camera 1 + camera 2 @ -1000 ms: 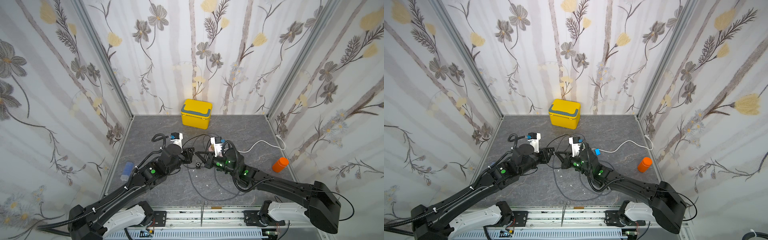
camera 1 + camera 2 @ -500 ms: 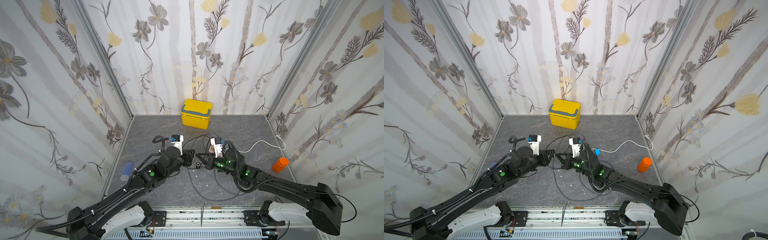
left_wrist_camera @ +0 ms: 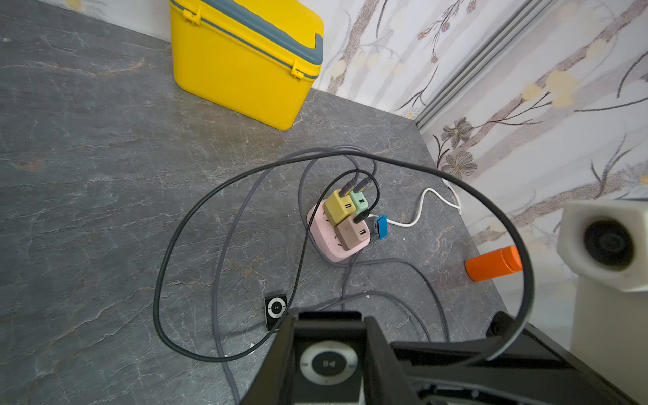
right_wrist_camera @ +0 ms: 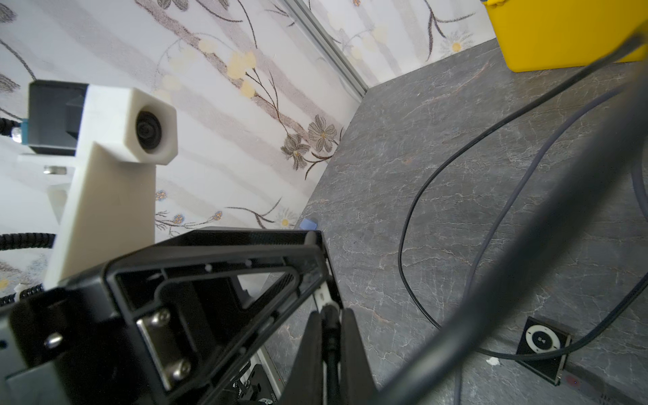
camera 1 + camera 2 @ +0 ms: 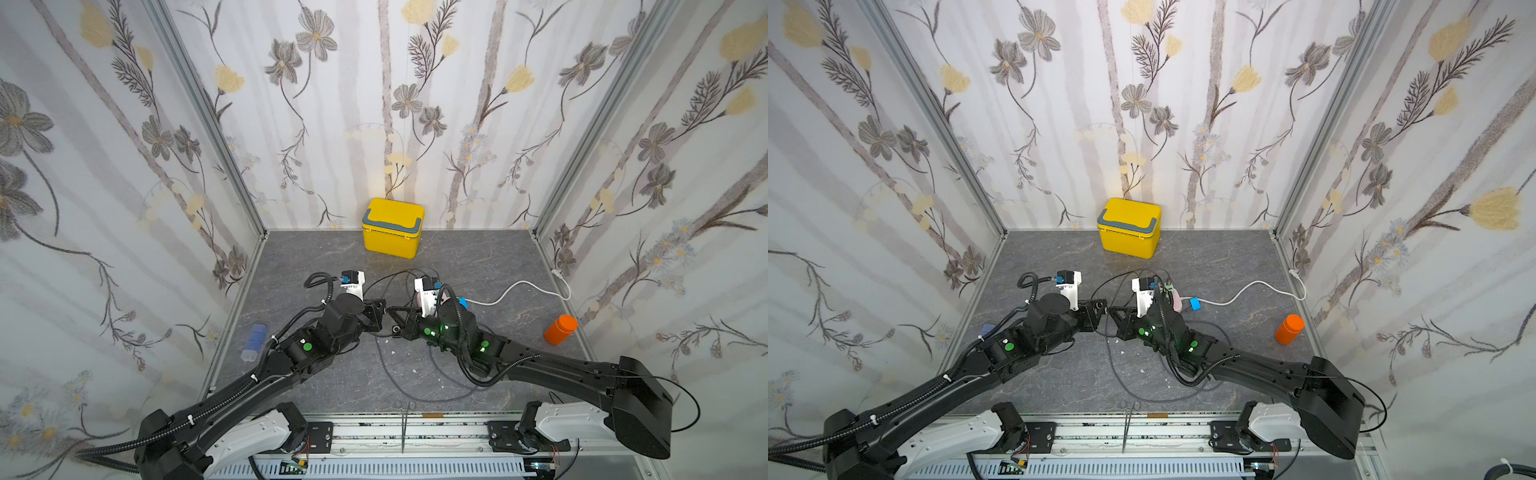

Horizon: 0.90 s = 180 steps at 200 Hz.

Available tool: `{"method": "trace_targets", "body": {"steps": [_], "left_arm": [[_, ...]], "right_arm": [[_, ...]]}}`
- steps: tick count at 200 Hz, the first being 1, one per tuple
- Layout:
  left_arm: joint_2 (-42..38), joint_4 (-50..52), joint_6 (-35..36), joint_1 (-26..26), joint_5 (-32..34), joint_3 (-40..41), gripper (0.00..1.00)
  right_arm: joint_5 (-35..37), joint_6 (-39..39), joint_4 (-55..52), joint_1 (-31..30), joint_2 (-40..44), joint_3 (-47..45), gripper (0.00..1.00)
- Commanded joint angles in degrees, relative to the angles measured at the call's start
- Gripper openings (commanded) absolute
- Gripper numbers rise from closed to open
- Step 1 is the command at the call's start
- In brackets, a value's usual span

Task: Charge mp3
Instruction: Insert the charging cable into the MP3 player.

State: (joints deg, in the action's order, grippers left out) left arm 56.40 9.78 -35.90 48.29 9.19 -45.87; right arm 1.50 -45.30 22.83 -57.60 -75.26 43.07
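My left gripper (image 3: 329,321) is shut on a small dark mp3 (image 3: 329,364) with a round grey control ring, held above the table. My right gripper (image 4: 330,312) is shut on the plug of a black cable (image 4: 329,329). The two gripper tips meet nose to nose at mid-table in both top views, left gripper (image 5: 379,312) and right gripper (image 5: 394,312). The plug's end sits at the held mp3's edge; whether it is inserted is hidden. A second mp3 (image 3: 276,308) lies flat on the table. The cable loops back to the pink charger hub (image 3: 338,224) with coloured adapters.
A yellow lidded box (image 5: 392,227) stands at the back wall. An orange bottle (image 5: 561,329) lies at the right, a blue bottle (image 5: 254,341) at the left wall. Grey and black cables (image 5: 390,374) loop over the floor. The white cord (image 5: 515,286) runs to the right wall.
Both grippers have sunk a little together at mid-table. Their grips on the mp3 and the plug are unchanged.
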Motion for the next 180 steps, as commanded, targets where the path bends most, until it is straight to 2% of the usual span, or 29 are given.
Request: {"method": "trace_targets", "body": {"steps": [1, 23, 87, 119, 152, 180], "left_arm": [[-0.17, -20.2, -0.97, 1.18, -17.58, -1.08, 0.1], [-0.61, -20.6, -1.22, 1.2, -18.41, -1.42, 0.1], [-0.21, -23.76, -1.24, 1.21, -22.11, -1.03, 0.1], [0.23, -24.45, -0.97, 1.34, -21.85, -1.17, 0.09], [-0.89, -23.15, -0.82, 1.36, -18.5, -1.15, 0.09], [-2.44, -20.43, -1.53, 1.36, -11.86, -0.83, 0.09]], "right_arm": [[1.76, 2.45, -8.92, -0.24, -2.05, -0.27, 0.0], [0.95, 3.1, -7.82, -0.22, -2.25, -0.27, 0.0], [-9.04, 5.83, 1.54, -0.29, -3.84, -1.67, 0.0], [-10.66, 6.42, 1.95, -0.32, -4.15, -1.35, 0.0], [-9.39, 4.57, 2.63, -0.32, -3.3, -3.06, 0.0], [-5.63, 2.72, 4.09, -0.32, -0.73, -6.08, 0.0]]}}
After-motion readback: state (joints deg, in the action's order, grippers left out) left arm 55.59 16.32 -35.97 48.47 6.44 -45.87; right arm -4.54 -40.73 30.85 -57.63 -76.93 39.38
